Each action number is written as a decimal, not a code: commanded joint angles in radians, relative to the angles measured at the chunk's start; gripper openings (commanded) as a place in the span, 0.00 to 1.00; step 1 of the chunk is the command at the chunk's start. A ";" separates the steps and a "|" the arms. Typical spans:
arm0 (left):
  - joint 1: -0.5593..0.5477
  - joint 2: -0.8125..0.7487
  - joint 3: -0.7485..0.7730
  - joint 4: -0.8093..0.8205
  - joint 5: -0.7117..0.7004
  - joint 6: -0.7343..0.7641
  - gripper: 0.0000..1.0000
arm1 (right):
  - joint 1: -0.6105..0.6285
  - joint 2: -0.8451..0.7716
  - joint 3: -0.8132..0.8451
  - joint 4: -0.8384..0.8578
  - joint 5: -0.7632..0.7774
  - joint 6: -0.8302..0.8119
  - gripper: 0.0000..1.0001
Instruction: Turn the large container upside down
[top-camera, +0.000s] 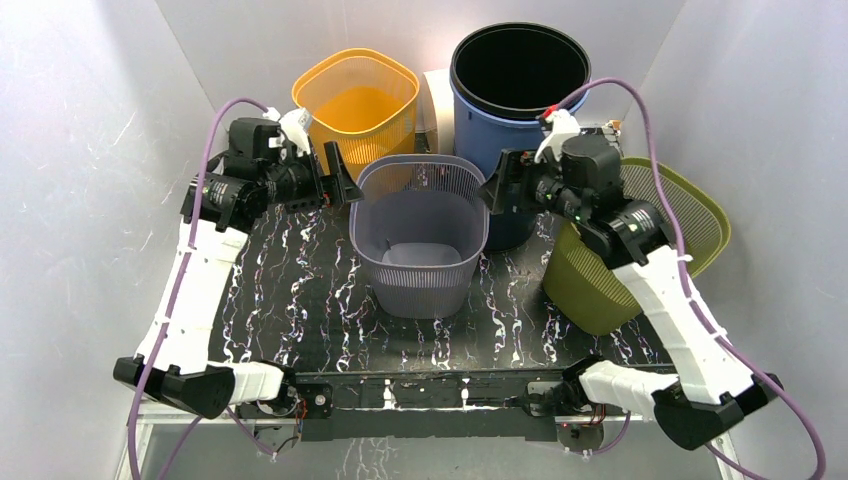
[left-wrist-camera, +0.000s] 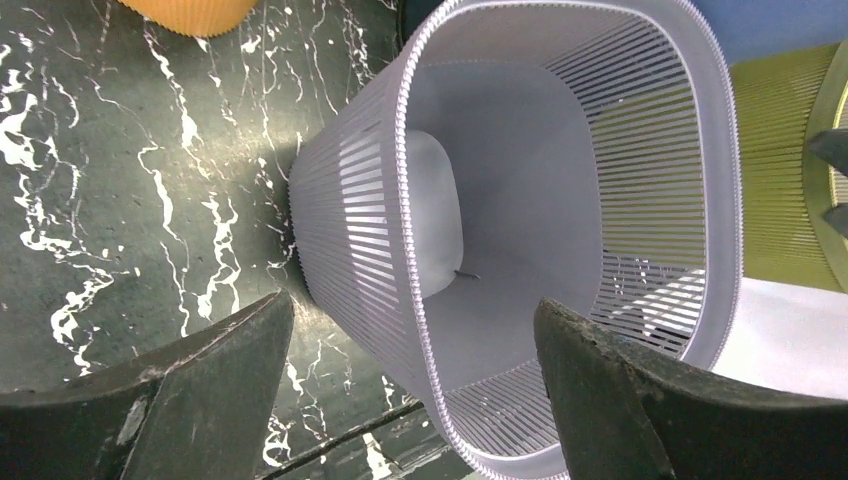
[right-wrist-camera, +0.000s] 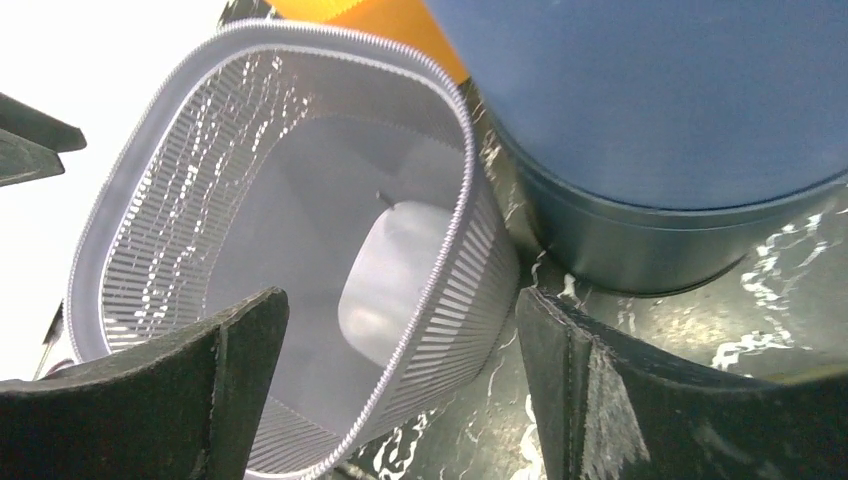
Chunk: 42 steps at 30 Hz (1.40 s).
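Note:
A grey slatted basket (top-camera: 420, 240) stands upright and empty in the middle of the black marbled table. My left gripper (top-camera: 345, 185) is open at the basket's left rim. In the left wrist view the gripper (left-wrist-camera: 410, 310) straddles the rim of the basket (left-wrist-camera: 520, 180), one finger outside and one inside, with gaps on both sides. My right gripper (top-camera: 495, 190) is open at the right rim. In the right wrist view it (right-wrist-camera: 400, 300) straddles the wall of the basket (right-wrist-camera: 300, 200) the same way, not touching.
A tall dark blue bin (top-camera: 520, 80) stands upright right behind the basket, close to my right gripper. An orange basket (top-camera: 355, 100) stands at the back left. An olive-green basket (top-camera: 640, 250) stands at the right under my right arm. White walls enclose the table.

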 joint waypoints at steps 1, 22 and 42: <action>-0.013 -0.051 -0.024 0.041 0.028 -0.018 0.90 | 0.003 0.050 -0.034 0.007 -0.117 0.063 0.81; -0.013 -0.080 0.161 0.020 -0.026 -0.054 0.98 | 0.012 -0.069 -0.352 0.314 -0.207 0.557 0.00; -0.013 -0.114 0.162 0.128 0.047 -0.119 0.98 | 0.204 -0.083 -0.586 0.404 0.160 0.680 0.08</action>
